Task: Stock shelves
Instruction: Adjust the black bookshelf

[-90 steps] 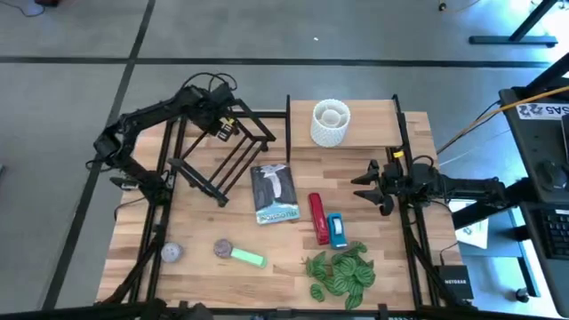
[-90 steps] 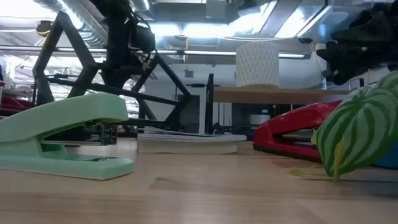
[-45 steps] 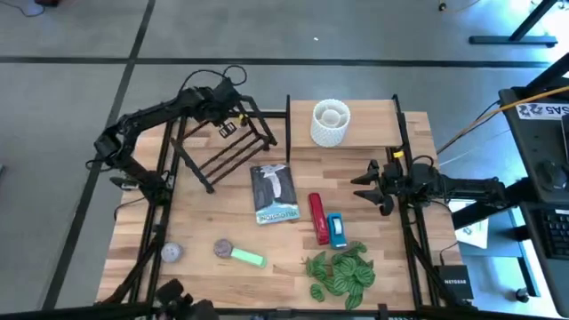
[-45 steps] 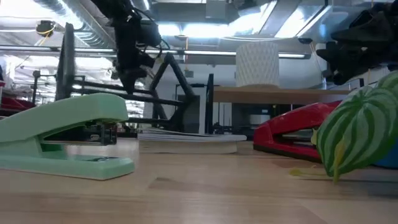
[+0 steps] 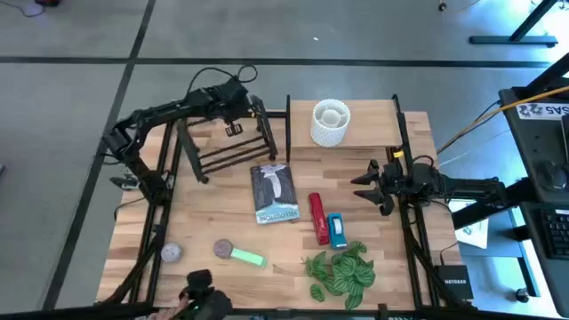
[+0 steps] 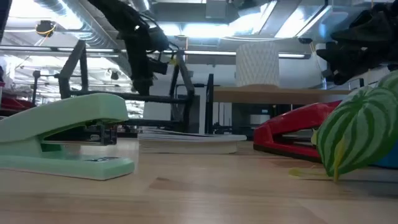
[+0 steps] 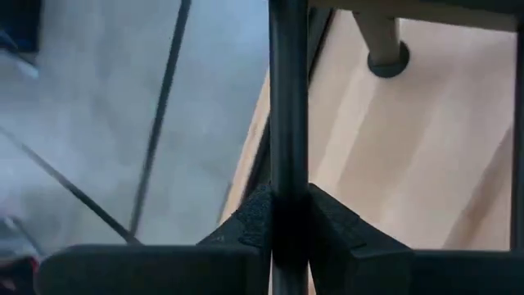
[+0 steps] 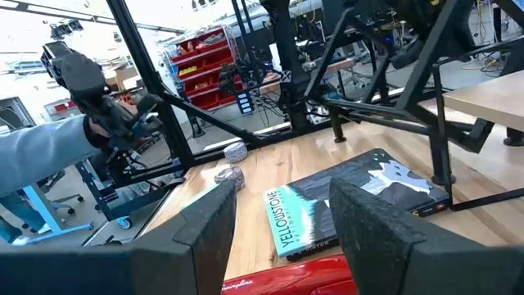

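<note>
Left pincer (image 5: 238, 114) clenched on thin top bar of black wire rack (image 5: 227, 147), rack hanging below, beside wood shelf board (image 5: 378, 124). Rigid, light, slick metal: grip mid-bar. Right pincer (image 5: 366, 187) spread, idle.

Two dark jointed arms, black cables looped along links; right gripper (image 8: 278, 229) fingers blocky, matte black.

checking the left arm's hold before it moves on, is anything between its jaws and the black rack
Nothing visible does. The left gripper is shut directly on a thin bar of the black rack, at the table's far left. In the left wrist view the bar runs straight between the jaws. The right gripper waits open, near the table's right edge.
</note>
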`<state>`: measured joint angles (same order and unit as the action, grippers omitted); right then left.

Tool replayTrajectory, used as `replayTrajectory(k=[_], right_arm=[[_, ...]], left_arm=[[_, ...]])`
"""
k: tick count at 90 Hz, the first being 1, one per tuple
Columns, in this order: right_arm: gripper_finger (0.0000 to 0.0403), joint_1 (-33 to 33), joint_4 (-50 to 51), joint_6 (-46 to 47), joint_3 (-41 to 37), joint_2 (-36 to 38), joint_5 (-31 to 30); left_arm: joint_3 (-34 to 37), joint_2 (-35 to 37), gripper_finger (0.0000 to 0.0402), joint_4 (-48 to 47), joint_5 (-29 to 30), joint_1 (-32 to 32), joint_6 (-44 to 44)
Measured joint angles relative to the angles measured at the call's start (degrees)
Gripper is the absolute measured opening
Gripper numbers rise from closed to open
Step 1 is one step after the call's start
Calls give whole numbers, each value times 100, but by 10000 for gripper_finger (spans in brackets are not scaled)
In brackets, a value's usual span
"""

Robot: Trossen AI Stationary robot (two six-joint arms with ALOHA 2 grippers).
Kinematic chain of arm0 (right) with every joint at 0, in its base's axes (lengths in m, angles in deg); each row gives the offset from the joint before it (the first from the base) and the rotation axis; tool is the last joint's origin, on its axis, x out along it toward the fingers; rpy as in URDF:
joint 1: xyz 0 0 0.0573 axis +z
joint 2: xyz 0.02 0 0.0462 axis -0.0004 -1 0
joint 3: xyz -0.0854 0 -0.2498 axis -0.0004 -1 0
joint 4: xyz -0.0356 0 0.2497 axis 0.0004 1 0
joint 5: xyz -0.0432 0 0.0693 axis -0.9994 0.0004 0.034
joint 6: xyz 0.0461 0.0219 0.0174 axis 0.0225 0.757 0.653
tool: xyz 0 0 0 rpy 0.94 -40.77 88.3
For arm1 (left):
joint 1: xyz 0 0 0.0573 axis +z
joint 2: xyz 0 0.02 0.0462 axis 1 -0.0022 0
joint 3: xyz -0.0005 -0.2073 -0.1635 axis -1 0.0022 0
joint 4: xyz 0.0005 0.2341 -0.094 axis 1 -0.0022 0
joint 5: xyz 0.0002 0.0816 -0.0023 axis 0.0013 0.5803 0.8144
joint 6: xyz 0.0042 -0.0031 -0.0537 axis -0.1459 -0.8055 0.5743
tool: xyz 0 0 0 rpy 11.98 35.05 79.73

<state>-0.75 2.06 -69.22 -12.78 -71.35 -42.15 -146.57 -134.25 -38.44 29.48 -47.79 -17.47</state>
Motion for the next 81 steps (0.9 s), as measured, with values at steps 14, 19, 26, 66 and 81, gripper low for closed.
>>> replayTrajectory(k=[14,19,26,66,81], right_arm=[[182,2,2,2,0,0,0],[182,0,2,2,0,-2,0],[182,1,2,1,1,0,0],[182,0,2,0,1,0,0],[182,0,2,0,0,0,0]], left_arm=[[19,-118,32,482,127,0,-696],[27,-131,32,758,91,1,-1006],[35,-144,32,1096,32,-13,-1339],[50,-154,75,1433,461,-125,-1606],[50,-140,131,1372,795,-237,-1602]])
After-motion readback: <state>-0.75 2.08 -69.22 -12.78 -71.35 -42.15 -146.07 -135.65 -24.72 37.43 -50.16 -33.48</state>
